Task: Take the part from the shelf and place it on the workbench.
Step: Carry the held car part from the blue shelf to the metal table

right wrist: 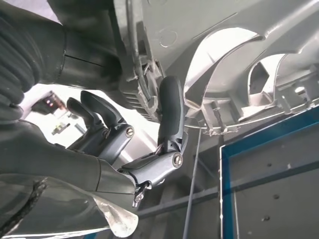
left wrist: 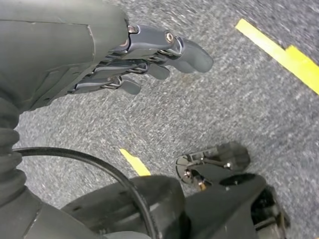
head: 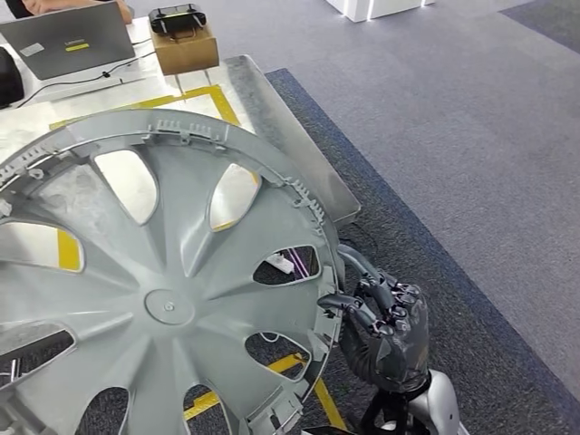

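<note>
Gripping the part (head: 164, 299) at its right rim: right hand (head: 383, 331), dark fingers curled around the ribbed edge; the right wrist view shows the thumb (right wrist: 171, 112) pressed against the rim while the other fingers sit behind it.

Part: large silver-grey wheel cover, round, with spokes and cut-out windows, inner side with clips and ribs facing the head camera. It is held tilted and raised, its upper portion over the near right area of the workbench (head: 294, 136), its lower portion past the bench's near edge above the carpet (head: 478, 181). Whether it touches the bench surface cannot be told.

Left hand (left wrist: 150, 57): released, fingers extended and slightly apart, holding nothing, hanging above grey carpet marked with yellow tape (left wrist: 278, 52).

Workbench: metal-topped, with yellow tape lines (head: 218, 100) on its surface, right edge running beside the dark carpet strip.

Far edge of the bench: cardboard box (head: 185, 45) with a black controller (head: 178, 18) resting on top; beside it, toward the far left corner, an open grey laptop (head: 68, 41) with a cable (head: 89, 77) trailing from it.

Far left corner: a person's arm (head: 75, 5), partly visible behind the laptop.
</note>
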Robot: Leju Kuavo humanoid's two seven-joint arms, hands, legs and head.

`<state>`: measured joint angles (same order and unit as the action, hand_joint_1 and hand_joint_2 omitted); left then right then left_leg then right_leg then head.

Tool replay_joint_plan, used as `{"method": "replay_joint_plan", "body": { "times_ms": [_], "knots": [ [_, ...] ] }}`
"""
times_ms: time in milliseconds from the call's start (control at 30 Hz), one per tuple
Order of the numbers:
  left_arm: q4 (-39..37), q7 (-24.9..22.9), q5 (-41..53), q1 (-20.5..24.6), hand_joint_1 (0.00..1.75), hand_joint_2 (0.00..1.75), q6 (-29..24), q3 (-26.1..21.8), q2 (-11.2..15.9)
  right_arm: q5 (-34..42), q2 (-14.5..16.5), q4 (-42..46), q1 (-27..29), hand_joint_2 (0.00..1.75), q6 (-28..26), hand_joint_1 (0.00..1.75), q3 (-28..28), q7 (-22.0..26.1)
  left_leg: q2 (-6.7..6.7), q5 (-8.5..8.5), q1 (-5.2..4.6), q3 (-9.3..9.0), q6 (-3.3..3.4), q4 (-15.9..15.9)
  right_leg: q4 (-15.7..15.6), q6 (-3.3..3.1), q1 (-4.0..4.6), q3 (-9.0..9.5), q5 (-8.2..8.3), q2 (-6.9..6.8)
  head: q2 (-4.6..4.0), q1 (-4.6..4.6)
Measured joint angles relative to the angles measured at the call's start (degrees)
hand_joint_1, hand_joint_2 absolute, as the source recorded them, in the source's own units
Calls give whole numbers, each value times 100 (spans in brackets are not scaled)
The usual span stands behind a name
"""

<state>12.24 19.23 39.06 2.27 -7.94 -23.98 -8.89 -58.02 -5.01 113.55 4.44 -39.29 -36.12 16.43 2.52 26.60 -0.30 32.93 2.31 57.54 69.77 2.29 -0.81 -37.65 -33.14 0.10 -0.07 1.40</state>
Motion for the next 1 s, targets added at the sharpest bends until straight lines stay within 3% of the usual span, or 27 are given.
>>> {"method": "replay_joint_plan", "body": {
  "times_ms": [33, 100, 167, 233, 300, 367, 400, 433, 467, 500, 567, 633, 667, 800, 1000],
  "knots": [
    [0, 0, -1, 3, 0, 175, 1, 0, -1, -3, -7, -24, -34, 175, 0, 175, -16, -22, 59, 2, 0, 0, -4, 9, -403, -24, 0, 178, 219, 66, 0, 0],
    [0, 0, -2, 13, 0, 175, 0, 0, -3, -5, -22, -57, -104, 175, -1, 175, -46, -58, 160, 5, -7, 39, -38, 46, -1042, -64, -4, 488, 439, 240, 0, -3],
    [0, 1, -2, 9, 0, 175, -2, 0, -2, -4, -37, -81, -157, 175, -1, 175, -71, -87, 245, -13, 5, 91, -100, 62, -1201, -88, 6, 576, 433, 303, 0, -5],
    [0, 2, -2, -8, 0, 175, -9, -1, 9, -3, -48, -101, -201, 175, -1, 175, -96, -111, 279, -9, 8, 110, -163, 76, -1234, -130, -8, 592, 455, 216, 0, -7],
    [0, 6, 1, -7, 0, 175, -17, -2, 18, 11, -53, -121, -239, 175, -1, 175, -121, -142, 112, 183, -1, 232, -230, 358, -1279, -191, -40, 624, 470, 94, 0, -49],
    [0, 13, 7, 5, 0, 175, -19, -3, 18, 45, -56, -157, -259, 175, 7, 175, -133, -194, -107, 542, 30, 550, -298, 1048, -1286, -232, -38, 635, 460, -28, 0, -87],
    [0, 15, 10, 4, 0, 175, -19, -4, 19, 62, -57, -182, -268, 175, 13, 175, -135, -222, -155, 679, 53, 713, -327, 1399, -1286, -239, -35, 635, 454, -81, 0, -85],
    [0, 17, 13, -5, 0, 175, -19, -5, 20, 74, -58, -210, -278, 175, 20, 175, -136, -251, -178, 727, 75, 810, -352, 1618, -1284, -241, -34, 637, 448, -126, 0, -86],
    [0, 17, 15, -15, 0, 175, -19, -8, 23, 81, -59, -238, -291, 175, 25, 175, -137, -273, -192, 665, 95, 807, -369, 1629, -1283, -238, -34, 642, 443, -160, 0, -87],
    [0, 17, 15, -25, 0, 175, -19, -12, 27, 85, -59, -262, -304, 175, 28, 175, -137, -286, -206, 496, 112, 685, -377, 1397, -1282, -228, -35, 654, 435, -186, 0, -88],
    [0, 19, 20, -32, 0, 175, -19, -28, 39, 86, -59, -300, -328, 175, 30, 175, -137, -298, -260, 121, 118, 281, -356, 613, -1278, -193, -27, 679, 414, -220, 0, -88],
    [0, 25, 39, -27, 0, 175, -20, -47, 46, 85, -61, -325, -349, 175, 34, 175, -137, -303, -302, 8, 94, 47, -301, 119, -1264, -133, -7, 671, 400, -239, 0, -82],
    [0, 28, 49, -28, 0, 175, -21, -52, 47, 85, -62, -336, -354, 175, 37, 175, -138, -305, -304, 33, 85, 32, -281, 64, -1256, -104, 5, 662, 395, -249, 0, -81],
    [0, 35, 70, -57, 0, 175, -28, -64, 49, 85, -69, -376, -380, 175, 44, 175, -145, -305, -288, 24, 81, 41, -274, 24, -1277, -171, 8, 666, 404, -262, 0, -68],
    [0, 35, 104, -58, 0, 175, -32, -84, 48, 76, -71, -404, -403, 175, 79, 175, -152, -320, -288, 37, 57, 43, -217, 32, -1349, -70, -15, 696, 444, -257, 0, -69]
  ]
}}
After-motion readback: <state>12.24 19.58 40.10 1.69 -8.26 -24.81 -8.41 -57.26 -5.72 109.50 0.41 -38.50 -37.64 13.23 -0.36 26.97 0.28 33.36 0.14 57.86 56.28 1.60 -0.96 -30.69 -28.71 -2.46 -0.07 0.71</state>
